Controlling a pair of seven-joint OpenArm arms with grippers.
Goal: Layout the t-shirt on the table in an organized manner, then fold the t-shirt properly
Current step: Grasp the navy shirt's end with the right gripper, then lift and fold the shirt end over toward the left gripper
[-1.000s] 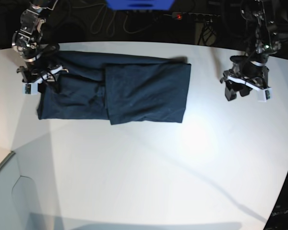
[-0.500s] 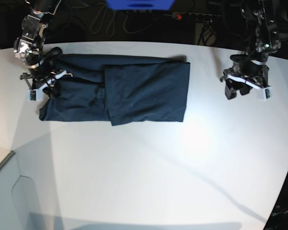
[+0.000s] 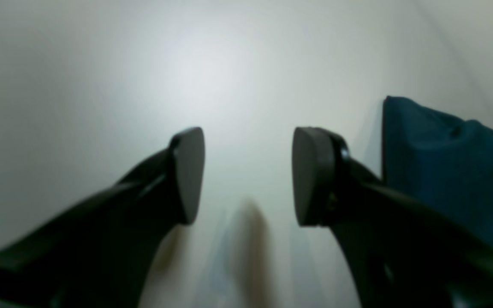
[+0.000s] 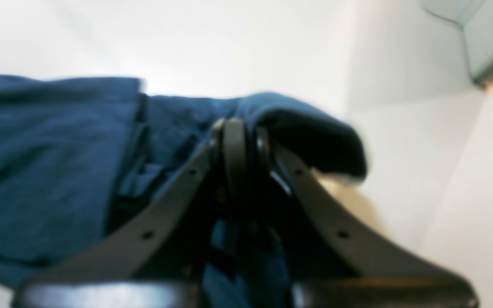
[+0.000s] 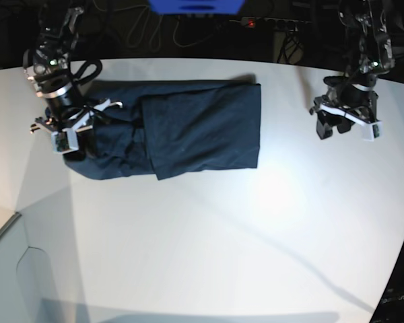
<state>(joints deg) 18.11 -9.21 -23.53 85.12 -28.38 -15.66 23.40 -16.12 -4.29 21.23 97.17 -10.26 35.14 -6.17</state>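
The dark navy t-shirt point(image 5: 188, 128) lies partly folded along the far side of the white table point(image 5: 209, 242), one panel folded over its middle. My right gripper point(image 5: 77, 138) is at the shirt's left end, shut on a raised fold of the cloth. In the right wrist view that gripper point(image 4: 238, 128) pinches the navy t-shirt point(image 4: 37, 171), and a flap curls over the fingertips. My left gripper point(image 5: 333, 130) hovers over bare table well right of the shirt. In its wrist view it point(image 3: 248, 175) is open and empty, with the t-shirt point(image 3: 443, 171) edge off to the right.
A power strip with a red light point(image 5: 252, 23) and cables lie behind the table's curved far edge. A blue object point(image 5: 195, 5) sits at the top. A grey panel point(image 5: 7, 269) adjoins the table at the lower left, also seen as a grey corner point(image 4: 486, 38).
My right gripper has shut on the shirt's left end and drawn it rightward and toward the front, bunching that end. The rest of the shirt stayed roughly in place. The left arm has barely moved.
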